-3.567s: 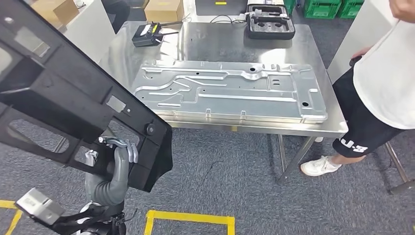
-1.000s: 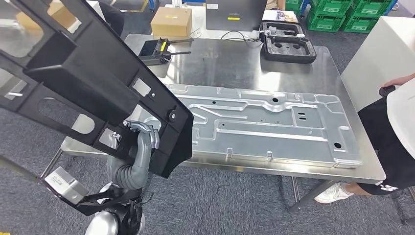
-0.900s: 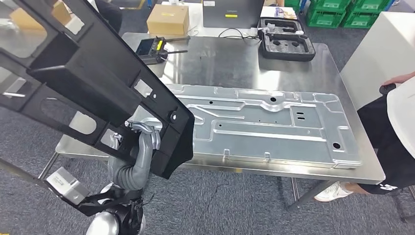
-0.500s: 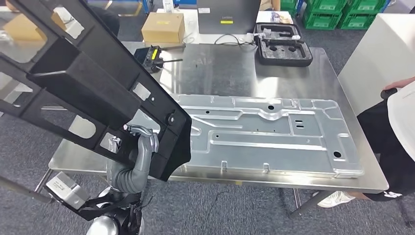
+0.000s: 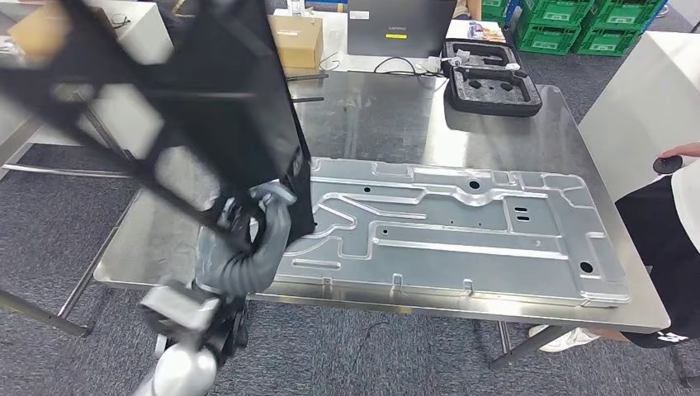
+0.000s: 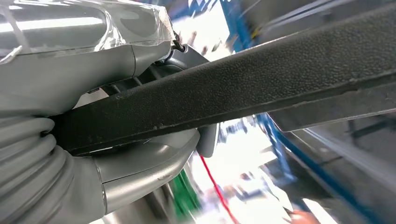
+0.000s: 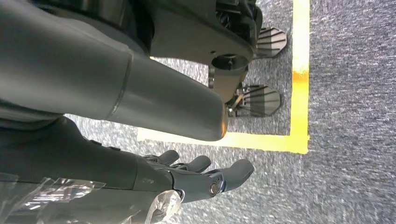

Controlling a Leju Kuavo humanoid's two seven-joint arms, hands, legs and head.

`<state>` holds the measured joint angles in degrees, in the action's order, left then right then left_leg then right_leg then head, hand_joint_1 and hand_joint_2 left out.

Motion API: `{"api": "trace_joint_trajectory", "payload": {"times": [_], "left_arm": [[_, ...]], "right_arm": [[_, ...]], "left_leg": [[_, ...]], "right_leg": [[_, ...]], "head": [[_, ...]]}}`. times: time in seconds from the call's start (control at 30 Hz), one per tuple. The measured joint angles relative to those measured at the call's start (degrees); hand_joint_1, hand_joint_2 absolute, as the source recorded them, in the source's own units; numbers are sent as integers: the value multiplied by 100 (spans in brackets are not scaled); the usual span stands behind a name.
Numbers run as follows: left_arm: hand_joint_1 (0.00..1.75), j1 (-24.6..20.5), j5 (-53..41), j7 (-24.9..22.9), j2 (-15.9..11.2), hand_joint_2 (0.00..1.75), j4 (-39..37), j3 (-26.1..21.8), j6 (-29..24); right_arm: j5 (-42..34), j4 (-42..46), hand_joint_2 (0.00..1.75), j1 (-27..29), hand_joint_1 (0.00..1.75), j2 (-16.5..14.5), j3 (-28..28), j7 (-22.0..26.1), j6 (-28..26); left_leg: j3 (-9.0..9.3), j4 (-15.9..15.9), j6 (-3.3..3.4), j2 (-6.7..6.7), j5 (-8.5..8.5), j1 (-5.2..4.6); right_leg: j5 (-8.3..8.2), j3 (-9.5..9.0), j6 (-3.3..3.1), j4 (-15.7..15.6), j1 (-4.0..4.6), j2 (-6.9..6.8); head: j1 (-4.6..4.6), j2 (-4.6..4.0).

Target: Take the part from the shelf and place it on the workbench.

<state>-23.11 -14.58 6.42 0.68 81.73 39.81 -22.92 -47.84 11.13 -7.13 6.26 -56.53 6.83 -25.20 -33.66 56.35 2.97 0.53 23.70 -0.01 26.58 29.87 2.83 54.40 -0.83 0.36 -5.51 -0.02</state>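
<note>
The black part (image 5: 206,99), a large frame with cut-outs, is blurred in the head view and stands tilted over the left end of the worktop (image 5: 371,107), its lower corner just above the left hand (image 5: 262,216). That hand grips the part's lower edge from beneath; in the left wrist view the thumb and the fingers (image 6: 208,140) close around a grainy black bar of the part (image 6: 261,74), so the hold is firm. Under the part's lower corner lies a long stamped metal panel (image 5: 462,227), flat along the worktop's near side and running to its right end. Behind the part a cardboard box (image 5: 299,40) stands at the worktop's far left. Right of it is a dark laptop (image 5: 399,28) with "Lenovo" on its lid and a small white label near the top. Further right a black foam case (image 5: 492,78) lies open on the far right of the worktop, with green crates (image 5: 569,33) on the floor beyond. A person (image 5: 673,247) in black shorts stands at the right edge. The right hand (image 7: 201,179) hangs over grey carpet beside a yellow floor line (image 7: 299,79), fingers stretched apart and holding nothing.
</note>
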Motion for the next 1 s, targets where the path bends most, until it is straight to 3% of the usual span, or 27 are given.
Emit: {"api": "trace_joint_trajectory", "payload": {"times": [0.17,0.4,0.53,0.63,0.83,1.0], "left_arm": [[175,-984,-1704,-683,74,175,-554,142,-41],[175,-1736,-2561,-1163,180,175,-1249,298,291],[175,-2287,-2585,-1129,296,175,-1961,351,304],[175,-2655,-3103,-1387,361,175,-2605,410,375],[175,-3138,-4020,-2081,395,175,-3795,640,928],[175,-3207,-4376,-2432,352,175,-4400,783,1224]], "right_arm": [[143,0,0,-87,0,-16,-103,-25,0],[214,0,0,-159,0,-43,-201,-83,0],[248,0,0,-193,0,-75,-237,-166,0],[318,0,0,-211,0,-112,-260,-245,0],[391,0,0,-278,0,-180,-288,-301,0],[399,0,0,-292,0,-204,-288,-325,0]], "left_leg": [[3,-5,9,-16,-20,1],[11,-32,-12,-15,-46,16],[11,-43,-17,-16,-50,18],[10,-48,-20,-17,-51,18],[8,-56,-21,-20,-52,18],[8,-63,-21,-19,-53,17]], "right_leg": [[-26,1,74,-1,2,8],[-31,10,74,1,16,8],[-31,15,73,2,17,9],[-31,18,73,3,17,10],[-31,25,72,5,16,16],[-30,27,71,5,16,15]], "head": [[0,0],[0,0],[0,0],[0,0],[0,0],[0,0]]}}
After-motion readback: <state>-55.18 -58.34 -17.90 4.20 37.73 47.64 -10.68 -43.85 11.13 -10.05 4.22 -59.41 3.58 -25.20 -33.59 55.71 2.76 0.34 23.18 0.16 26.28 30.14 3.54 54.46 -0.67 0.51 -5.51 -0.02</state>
